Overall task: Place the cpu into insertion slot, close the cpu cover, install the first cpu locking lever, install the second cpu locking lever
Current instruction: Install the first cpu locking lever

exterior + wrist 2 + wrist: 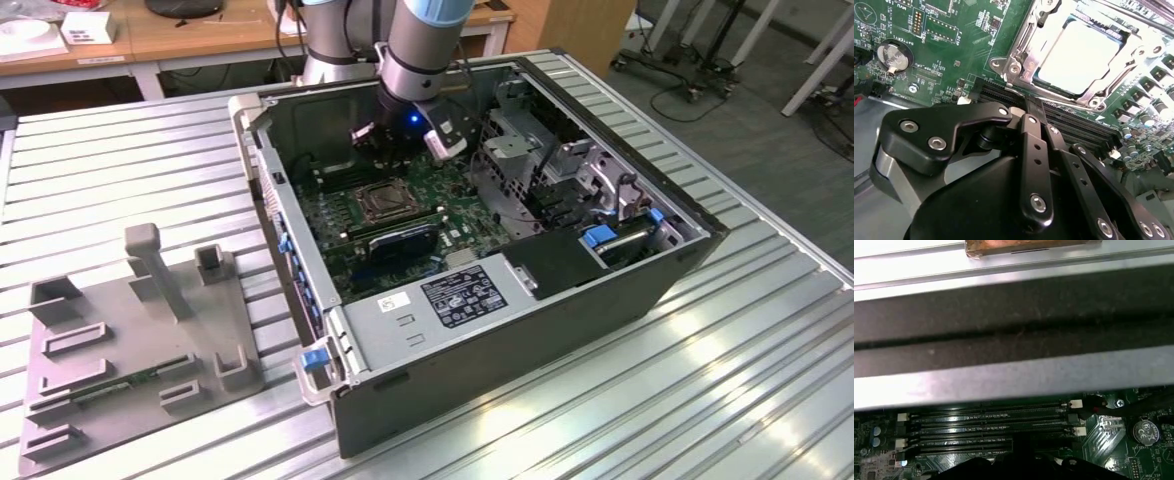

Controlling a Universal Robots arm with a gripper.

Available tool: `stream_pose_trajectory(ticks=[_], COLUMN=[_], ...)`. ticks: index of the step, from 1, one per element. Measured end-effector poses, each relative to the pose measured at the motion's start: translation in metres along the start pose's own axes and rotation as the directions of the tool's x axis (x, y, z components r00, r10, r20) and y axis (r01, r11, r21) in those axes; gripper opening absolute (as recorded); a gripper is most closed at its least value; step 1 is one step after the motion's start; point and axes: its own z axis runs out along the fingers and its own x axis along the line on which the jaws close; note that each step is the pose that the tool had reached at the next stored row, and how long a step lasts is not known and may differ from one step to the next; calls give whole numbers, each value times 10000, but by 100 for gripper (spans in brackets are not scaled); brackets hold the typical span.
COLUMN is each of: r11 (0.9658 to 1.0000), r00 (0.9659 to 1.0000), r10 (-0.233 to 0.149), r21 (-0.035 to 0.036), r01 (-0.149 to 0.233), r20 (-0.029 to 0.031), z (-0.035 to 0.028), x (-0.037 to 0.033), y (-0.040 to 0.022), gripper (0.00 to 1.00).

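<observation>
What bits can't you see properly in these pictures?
- Cpu cover: cut off by the second wrist view's edge.
- Cpu: glare whitens its top, second wrist view.
- Green board: mostly hidden behind the case frame, first wrist view.
- Insertion slot: too small in the exterior view.

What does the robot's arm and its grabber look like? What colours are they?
In the exterior view, the arm is a round grey tube with light blue bands. Low on it sit a tiny blue light and a whitish block. In the second wrist view, the gripper is black, built from flat bars joined by shiny round silver screws.
</observation>
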Motion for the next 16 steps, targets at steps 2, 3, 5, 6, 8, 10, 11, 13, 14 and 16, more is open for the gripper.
stream_pose_trajectory(ticks=[2, 3, 5, 6, 8, 10, 11, 13, 14, 16], r11=[10000, 10000, 10000, 10000, 10000, 10000, 10000, 10000, 10000, 10000], r00=[10000, 10000, 10000, 10000, 10000, 10000, 10000, 10000, 10000, 10000], r10=[1, 0, 2, 1, 1, 1, 1, 1, 1, 2], r21=[6, 8, 21, 22, 21, 20, 20, 20, 19, 19], r01=[-1, -1, -2, -1, -1, -1, -1, -1, -1, -2], r20=[2, 3, 3, 3, 4, 4, 4, 3, 4, 4], z=[11, 15, 17, 17, 17, 18, 18, 13, 6, -15], x=[-2, -3, -3, -3, -3, -3, -3, -3, -2, 0], y=[-2, -3, -4, -4, -4, -3, -3, -3, -1, 4], gripper=[11, 11, 11, 11, 11, 11, 11, 11, 11, 11])
